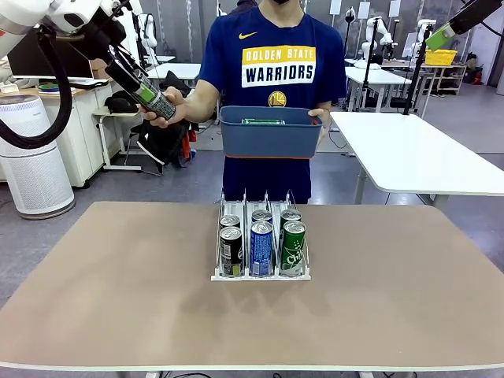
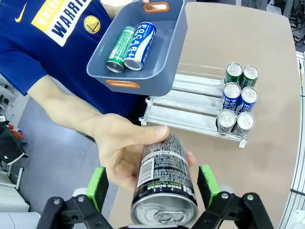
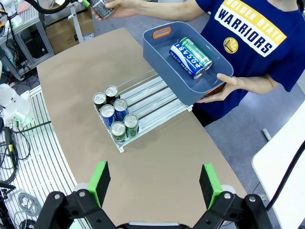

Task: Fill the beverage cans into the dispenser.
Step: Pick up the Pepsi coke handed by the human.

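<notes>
Inside clear dispenser (image 1: 260, 276), six slim cans (image 1: 261, 246)

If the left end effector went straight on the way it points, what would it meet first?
The black can, sitting between the left end effector's open pads. The person's hand holding it lies just behind, though depth is hard to judge.

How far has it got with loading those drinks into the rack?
Done: six cans stand in the dispenser, two per lane. In hand: a person's hand holds a black can between the pads of the open left tool, not yet gripped. Left: that can, plus a green can and a blue can lying in the bin.
</notes>
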`<state>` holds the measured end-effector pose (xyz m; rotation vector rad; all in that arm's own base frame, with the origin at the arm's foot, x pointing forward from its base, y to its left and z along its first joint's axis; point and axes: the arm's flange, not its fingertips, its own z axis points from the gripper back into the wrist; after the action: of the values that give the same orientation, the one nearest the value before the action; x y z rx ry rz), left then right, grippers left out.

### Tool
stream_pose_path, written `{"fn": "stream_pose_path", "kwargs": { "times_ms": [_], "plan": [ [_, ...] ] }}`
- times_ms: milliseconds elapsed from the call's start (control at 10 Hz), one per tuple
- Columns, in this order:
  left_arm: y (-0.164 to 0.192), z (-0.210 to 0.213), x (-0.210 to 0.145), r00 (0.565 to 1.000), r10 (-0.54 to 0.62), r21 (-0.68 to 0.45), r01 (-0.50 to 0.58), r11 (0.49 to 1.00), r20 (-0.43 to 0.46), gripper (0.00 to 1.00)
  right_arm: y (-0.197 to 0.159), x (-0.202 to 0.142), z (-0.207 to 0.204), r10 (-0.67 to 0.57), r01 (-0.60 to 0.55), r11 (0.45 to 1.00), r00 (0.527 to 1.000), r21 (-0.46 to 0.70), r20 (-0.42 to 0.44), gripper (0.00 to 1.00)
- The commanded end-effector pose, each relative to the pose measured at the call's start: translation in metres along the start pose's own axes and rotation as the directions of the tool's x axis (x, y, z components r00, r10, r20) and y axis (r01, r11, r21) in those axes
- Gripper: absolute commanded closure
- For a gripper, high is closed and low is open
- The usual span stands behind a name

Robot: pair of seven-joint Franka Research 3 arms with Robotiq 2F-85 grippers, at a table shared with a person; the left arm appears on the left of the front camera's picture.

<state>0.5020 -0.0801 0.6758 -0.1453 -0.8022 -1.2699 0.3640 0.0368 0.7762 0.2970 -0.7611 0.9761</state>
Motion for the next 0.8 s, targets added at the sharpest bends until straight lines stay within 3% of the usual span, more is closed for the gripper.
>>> {"fn": "stream_pose_path", "kwargs": {
  "times_ms": [0, 600, 700],
  "plan": [
    [0.0025, -0.0016, -0.0034, 1.000, 0.016, 0.000, -0.016, 1.000, -0.005, 0.00, 0.0003, -0.0004, 0.0000, -0.001, 0.001, 1.000, 1.000, 0.000, 0.000, 0.00],
    [0.0037, -0.0020, -0.0064, 0.998, 0.035, 0.015, -0.034, 0.999, -0.044, 0.00, 0.0003, -0.0004, 0.0000, -0.001, 0.001, 1.000, 1.000, 0.000, 0.000, 0.00],
    [0.0032, -0.0045, -0.0067, 1.000, 0.019, -0.006, -0.019, 1.000, -0.010, 0.00, 0.0003, -0.0004, 0.0000, -0.001, 0.001, 1.000, 1.000, 0.000, 0.000, 0.00]
  ]
}}
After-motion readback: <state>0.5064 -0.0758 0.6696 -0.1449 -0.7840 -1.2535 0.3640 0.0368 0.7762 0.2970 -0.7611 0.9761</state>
